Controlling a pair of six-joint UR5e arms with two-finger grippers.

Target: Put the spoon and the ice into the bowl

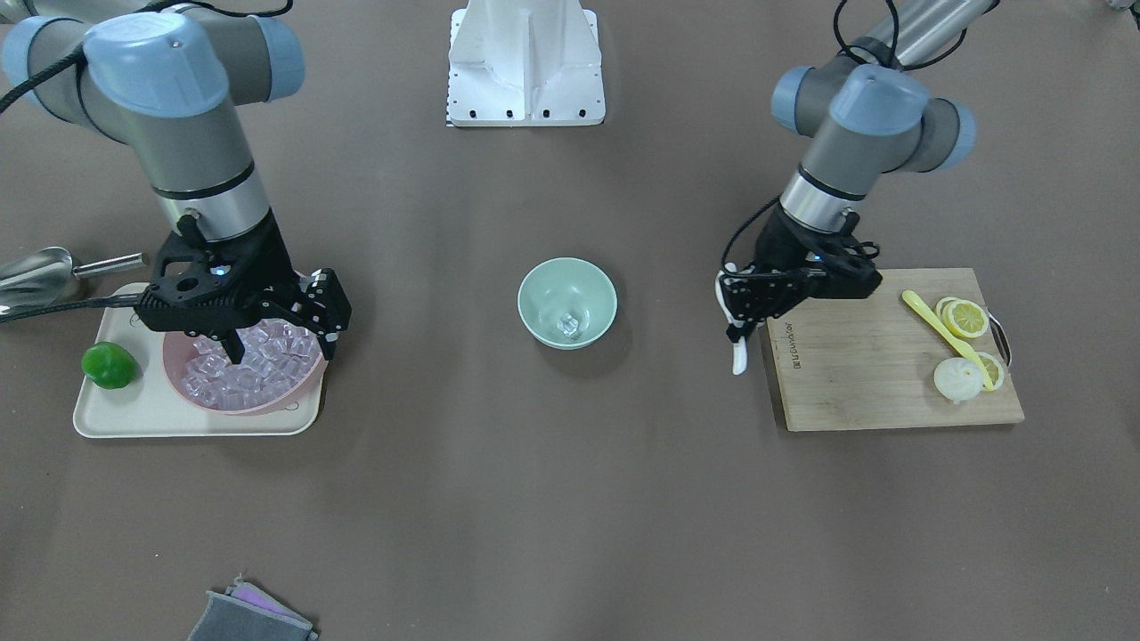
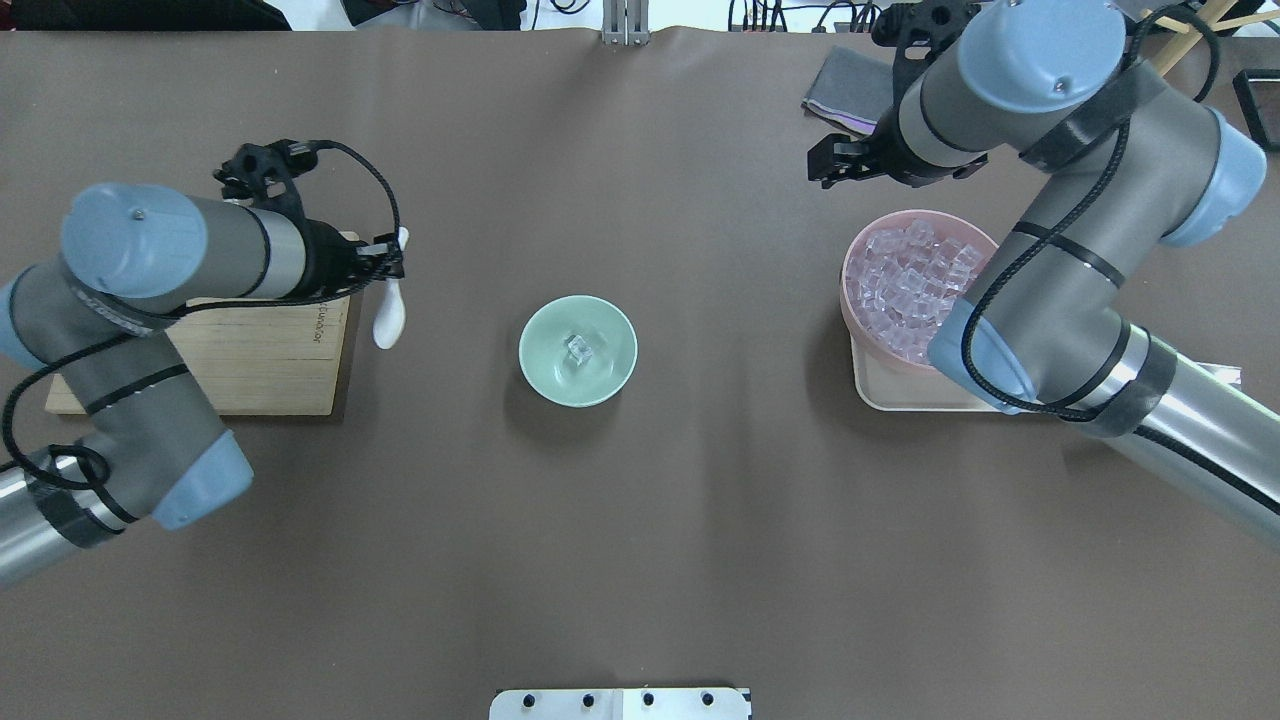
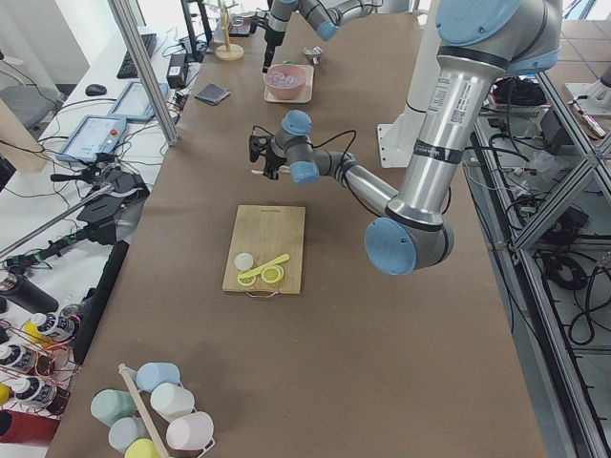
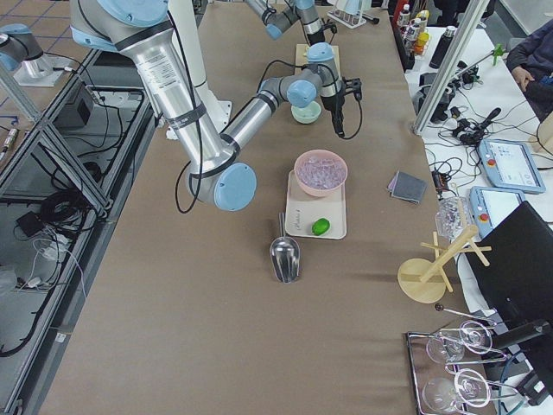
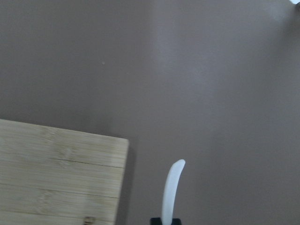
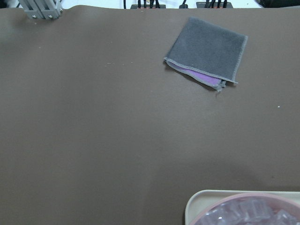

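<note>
The mint-green bowl (image 1: 537, 322) stands at the table's middle with one clear ice cube (image 1: 571, 325) in it; it also shows in the overhead view (image 2: 541, 374). My left gripper (image 1: 738, 333) is shut on the white spoon (image 1: 738, 354), held above the table beside the cutting board's edge, apart from the bowl. The spoon hangs from the fingers in the overhead view (image 2: 389, 312) and the left wrist view (image 5: 171, 190). My right gripper (image 1: 281, 342) is open over a heap of ice cubes (image 1: 245, 367) in a pink bowl (image 1: 181, 389).
The pink bowl sits on a cream tray (image 1: 134, 416) with a green lime (image 1: 109, 365); a steel scoop (image 1: 36, 271) lies behind it. The bamboo cutting board (image 1: 873, 378) carries a yellow utensil (image 1: 944, 332) and lemon slices (image 1: 967, 318). A grey cloth (image 6: 206, 49) lies at the table's edge.
</note>
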